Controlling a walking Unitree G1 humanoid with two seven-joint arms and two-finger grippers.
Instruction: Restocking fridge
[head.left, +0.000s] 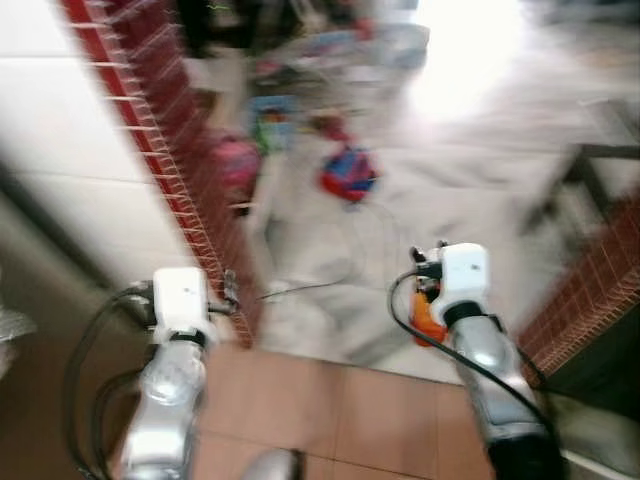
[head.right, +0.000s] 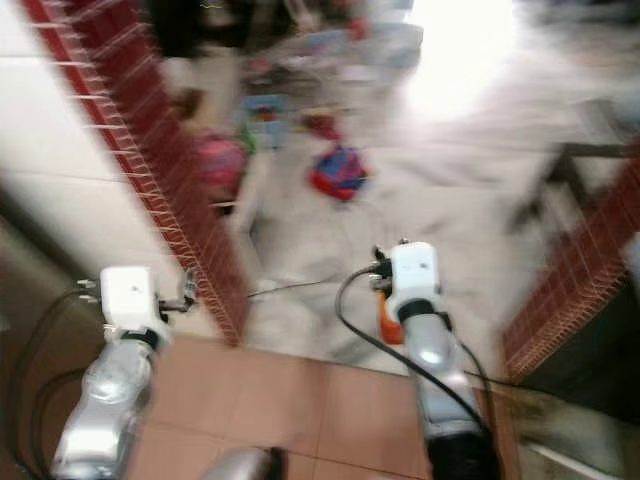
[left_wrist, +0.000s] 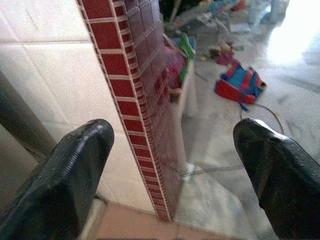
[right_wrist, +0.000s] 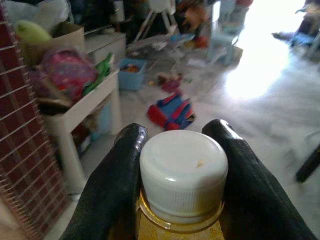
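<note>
While walking, R gripper (right_wrist: 182, 175) clamps bottle (right_wrist: 182, 172)

The bottle (right_wrist: 181, 200) has a smooth white plastic cap with a ribbed skirt above clear amber plastic. The right gripper (right_wrist: 182, 175) pinches it with shiny black, rubbery fingers; the left gripper's (left_wrist: 172, 170) spread fingers (left_wrist: 75, 170) show fine ribbing. Beside the left gripper, the pillar (left_wrist: 135, 95) is glossy red tile with pale grout. Beyond the pillar, the floor (left_wrist: 225, 165) is polished and reflective, and a cloth bag (left_wrist: 241, 84) lies on it.
</note>
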